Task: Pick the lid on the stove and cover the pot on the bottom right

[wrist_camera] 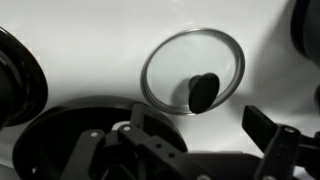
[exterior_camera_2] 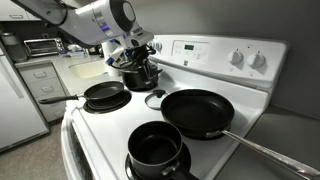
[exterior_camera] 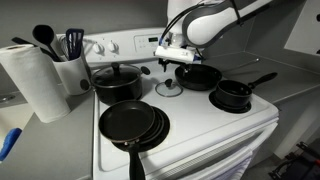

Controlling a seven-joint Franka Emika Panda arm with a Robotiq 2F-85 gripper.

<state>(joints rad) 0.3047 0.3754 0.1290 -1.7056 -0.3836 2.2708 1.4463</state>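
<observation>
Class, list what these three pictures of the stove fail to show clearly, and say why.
- Pot: exterior view, lower part cut off by the bottom edge.
- Lid: exterior view, too small for any detail.
- Gripper: wrist view, blurred, body cut off by the bottom edge.
- Dark cookware: wrist view, cropped by the left edge; unidentifiable.

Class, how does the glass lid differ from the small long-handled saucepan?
The lid is clear, flat; the saucepan black, deep. The lid lies at the stove's centre; the saucepan stands at a corner. The lid has a knob; the saucepan a long handle. Both are round.
</observation>
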